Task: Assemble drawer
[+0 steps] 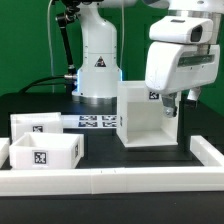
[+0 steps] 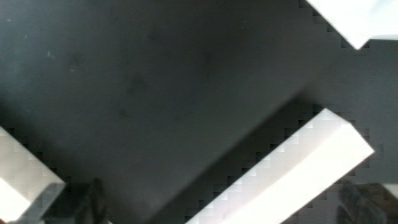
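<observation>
The drawer's white cube-like casing (image 1: pixel 140 118) stands open-fronted on the black table at centre right. My gripper (image 1: pixel 170 104) hangs over the low white rail on the exterior view's right. In the wrist view the gripper (image 2: pixel 217 203) is open, and its dark fingers (image 2: pixel 75 202) stand either side of that white rail (image 2: pixel 302 170), which runs slantwise between them. Two white box trays sit at the exterior view's left, one in front (image 1: pixel 45 153) and one behind (image 1: pixel 38 125), each with a black-and-white tag.
A long low white rail (image 1: pixel 120 181) runs along the table's front and up the right side. The marker board (image 1: pixel 95 122) lies flat behind the trays, in front of the robot base (image 1: pixel 97 65). Other white edges show at the wrist view's corners (image 2: pixel 365 20).
</observation>
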### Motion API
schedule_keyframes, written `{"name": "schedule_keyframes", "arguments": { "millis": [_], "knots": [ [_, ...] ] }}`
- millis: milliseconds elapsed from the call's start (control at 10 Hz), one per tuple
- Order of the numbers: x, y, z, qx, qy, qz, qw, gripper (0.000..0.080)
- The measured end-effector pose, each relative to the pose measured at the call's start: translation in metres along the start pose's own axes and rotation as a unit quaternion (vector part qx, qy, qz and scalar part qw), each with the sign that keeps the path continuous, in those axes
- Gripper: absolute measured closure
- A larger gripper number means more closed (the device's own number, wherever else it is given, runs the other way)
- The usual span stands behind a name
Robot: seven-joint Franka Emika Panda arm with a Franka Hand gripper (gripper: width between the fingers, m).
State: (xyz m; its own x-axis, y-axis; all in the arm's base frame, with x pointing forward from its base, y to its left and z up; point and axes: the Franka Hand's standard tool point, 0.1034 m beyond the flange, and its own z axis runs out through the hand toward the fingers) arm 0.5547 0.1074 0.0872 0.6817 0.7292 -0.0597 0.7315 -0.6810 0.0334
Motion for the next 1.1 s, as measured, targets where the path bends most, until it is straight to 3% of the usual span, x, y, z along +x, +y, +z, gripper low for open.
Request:
{"name": "schedule_keyframes", "arguments": {
  "millis": [500, 800, 1100],
  "knots": [
    [0.0, -0.001, 0.0, 0.0, 0.0, 0.001, 1.0, 0.015],
    [-0.013, -0.014, -0.009, -0.002, 0.0, 0.089, 0.996, 0.015],
    [-0.013, -0.015, -0.009, 0.0, 0.0, 0.17, 0.986, 0.015]
  ]
}}
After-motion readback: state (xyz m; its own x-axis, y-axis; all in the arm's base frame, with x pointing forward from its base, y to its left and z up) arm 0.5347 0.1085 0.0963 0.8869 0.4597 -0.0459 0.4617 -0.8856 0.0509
